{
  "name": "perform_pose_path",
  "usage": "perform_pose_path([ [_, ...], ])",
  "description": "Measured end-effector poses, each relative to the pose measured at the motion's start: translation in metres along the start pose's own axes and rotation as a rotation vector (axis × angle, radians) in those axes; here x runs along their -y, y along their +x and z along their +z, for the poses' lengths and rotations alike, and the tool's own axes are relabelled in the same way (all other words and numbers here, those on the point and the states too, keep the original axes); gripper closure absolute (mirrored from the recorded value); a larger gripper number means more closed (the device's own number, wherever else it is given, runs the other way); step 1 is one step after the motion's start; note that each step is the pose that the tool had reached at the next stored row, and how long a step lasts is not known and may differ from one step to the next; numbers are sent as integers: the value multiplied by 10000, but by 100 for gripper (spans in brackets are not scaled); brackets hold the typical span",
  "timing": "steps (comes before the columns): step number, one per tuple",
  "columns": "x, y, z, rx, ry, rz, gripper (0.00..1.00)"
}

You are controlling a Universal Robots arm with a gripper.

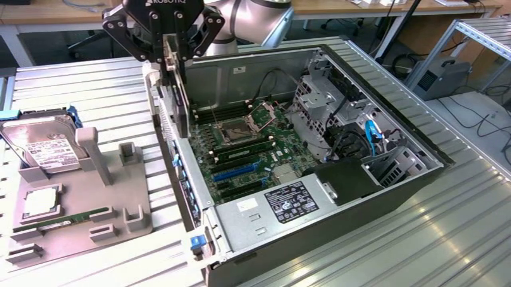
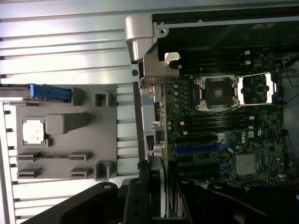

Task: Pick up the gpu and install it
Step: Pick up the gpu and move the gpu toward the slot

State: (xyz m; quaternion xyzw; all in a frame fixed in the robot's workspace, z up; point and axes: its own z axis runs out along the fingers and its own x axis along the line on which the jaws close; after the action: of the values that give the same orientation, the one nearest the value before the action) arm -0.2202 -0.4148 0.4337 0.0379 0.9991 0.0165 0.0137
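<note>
In the exterior view, the gripper hangs over the edge of an open computer case on the exterior view's left. It is clenched on the gpu, which hangs upright, thin edge down, just above the case rim and apart from the motherboard. The step in hand looks like lining the card up for seating. Done well, that likely means keeping the card vertical, its lower edge parallel with a blue slot, its bracket toward the case's rear wall, and pressing evenly. The case lies on its side and holds the motherboard, a metal drive cage and a labelled power supply. On the exterior view's left, a grey fixture tray holds a hard drive, a processor chip and a green memory stick. In the wrist view, the gripper clamps the gpu edge-on, the card running along the boundary between the motherboard and the table. The fixture tray lies beside the case with the processor chip in its pocket.
</note>
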Motion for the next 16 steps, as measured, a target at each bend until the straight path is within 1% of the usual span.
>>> perform_pose_path([
  [16, -12, -156, 6, 0, 3, 0, 73],
])
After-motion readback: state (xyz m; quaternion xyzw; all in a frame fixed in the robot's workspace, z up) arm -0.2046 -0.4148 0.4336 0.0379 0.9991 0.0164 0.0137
